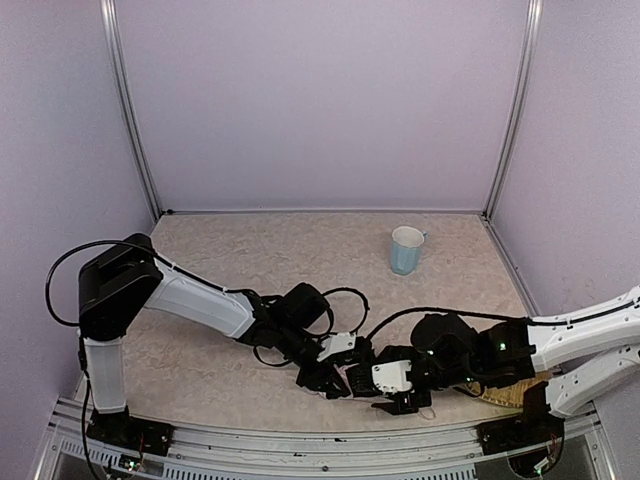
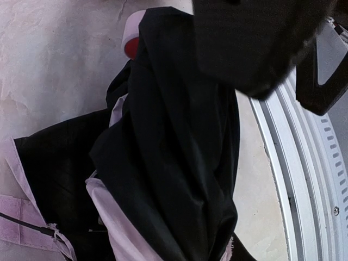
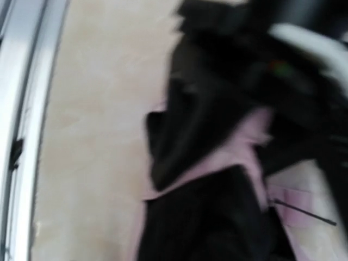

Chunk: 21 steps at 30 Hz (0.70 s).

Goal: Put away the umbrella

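The umbrella (image 1: 350,385) lies crumpled near the table's front edge, mostly hidden between the two grippers in the top view. In the left wrist view its black lining (image 2: 179,163) fills the frame as a gathered bundle with pale pink edges (image 2: 117,228), and a pink end piece (image 2: 132,38) shows at the top. My left gripper (image 1: 322,378) is at this bundle, which rises from its jaws; the fingers are hidden by fabric. My right gripper (image 1: 400,395) is right next to it on the right. Its blurred view shows black and pink fabric (image 3: 217,163), and its fingers are hidden.
A light-blue cup (image 1: 406,250) stands upright at the back right. A woven tray (image 1: 500,396) lies partly under the right arm at the front right. The metal rail (image 2: 304,179) of the table's front edge runs close beside the umbrella.
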{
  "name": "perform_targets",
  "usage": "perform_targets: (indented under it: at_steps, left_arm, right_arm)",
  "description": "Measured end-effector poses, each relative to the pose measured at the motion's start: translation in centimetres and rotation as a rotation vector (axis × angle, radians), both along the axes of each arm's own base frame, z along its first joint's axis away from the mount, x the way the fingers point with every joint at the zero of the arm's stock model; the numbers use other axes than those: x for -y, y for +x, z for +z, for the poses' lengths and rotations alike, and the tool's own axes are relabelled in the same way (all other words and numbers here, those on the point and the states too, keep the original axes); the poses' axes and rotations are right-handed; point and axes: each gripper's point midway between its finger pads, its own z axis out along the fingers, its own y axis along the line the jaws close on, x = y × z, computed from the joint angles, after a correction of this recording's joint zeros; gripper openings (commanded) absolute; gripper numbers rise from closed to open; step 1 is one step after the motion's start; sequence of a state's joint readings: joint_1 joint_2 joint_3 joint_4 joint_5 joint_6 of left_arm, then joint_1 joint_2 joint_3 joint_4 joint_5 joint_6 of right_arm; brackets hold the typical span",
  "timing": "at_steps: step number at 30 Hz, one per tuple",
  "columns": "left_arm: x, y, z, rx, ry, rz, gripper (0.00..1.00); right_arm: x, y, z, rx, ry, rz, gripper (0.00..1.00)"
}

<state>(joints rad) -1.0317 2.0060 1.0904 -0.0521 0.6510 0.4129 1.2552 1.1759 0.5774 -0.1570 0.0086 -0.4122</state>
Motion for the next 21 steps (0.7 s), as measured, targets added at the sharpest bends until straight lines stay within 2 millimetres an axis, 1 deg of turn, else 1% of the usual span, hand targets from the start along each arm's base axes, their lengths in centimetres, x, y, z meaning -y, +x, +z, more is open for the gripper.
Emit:
perform_targets:
  at_steps: [2,3,6,8,9,11,12,14,16,18,19,20,21]
  left_arm:
    - [0.0,0.0,0.0,-0.011,0.002,0.000,0.08]
    - [0.0,0.0,0.0,-0.017,0.002,0.000,0.08]
    - [0.0,0.1,0.0,-0.029,0.003,-0.002,0.08]
    - [0.0,0.1,0.0,-0.037,0.004,-0.004,0.08]
    - [0.0,0.1,0.0,-0.040,0.006,-0.005,0.08]
    - [0.0,0.1,-0.1,-0.049,0.008,-0.007,0.08]
    - [0.0,0.0,0.0,-0.053,0.009,-0.008,0.08]
    - [0.0,0.0,0.0,-0.058,0.009,-0.010,0.08]
    - [0.0,0.0,-0.1,-0.063,0.011,-0.010,0.08]
    - [-0.2,0.0,-0.1,-0.070,0.014,-0.010,0.08]
    - [-0.2,0.1,-0.1,-0.072,0.017,-0.009,0.09]
    - [-0.3,0.2,-0.1,-0.071,0.019,-0.005,0.12]
    - [-0.3,0.3,-0.1,-0.065,0.020,0.000,0.18]
  right_arm:
    - [0.0,-0.3,-0.6,0.020,-0.027,0.011,0.87]
    - [0.0,-0.1,-0.9,0.032,-0.039,0.009,0.90]
    - [0.2,0.5,-2.4,0.047,-0.094,-0.008,0.91]
    - [0.4,1.0,-4.1,0.056,-0.158,-0.027,0.90]
    - [0.6,1.3,-4.9,0.063,-0.191,-0.040,0.88]
    - [0.8,1.9,-6.3,0.073,-0.249,-0.061,0.79]
    - [0.7,2.1,-6.7,0.073,-0.262,-0.072,0.74]
    - [0.3,2.6,-6.8,0.083,-0.275,-0.091,0.65]
    - [-0.1,2.9,-6.9,0.083,-0.288,-0.106,0.52]
    - [-0.1,3.1,-7.1,0.077,-0.303,-0.126,0.35]
    - [-0.1,3.2,-7.2,0.072,-0.306,-0.138,0.29]
    - [-0.1,3.2,-7.3,0.069,-0.307,-0.145,0.23]
    - [-0.1,3.4,-7.3,0.059,-0.302,-0.170,0.16]
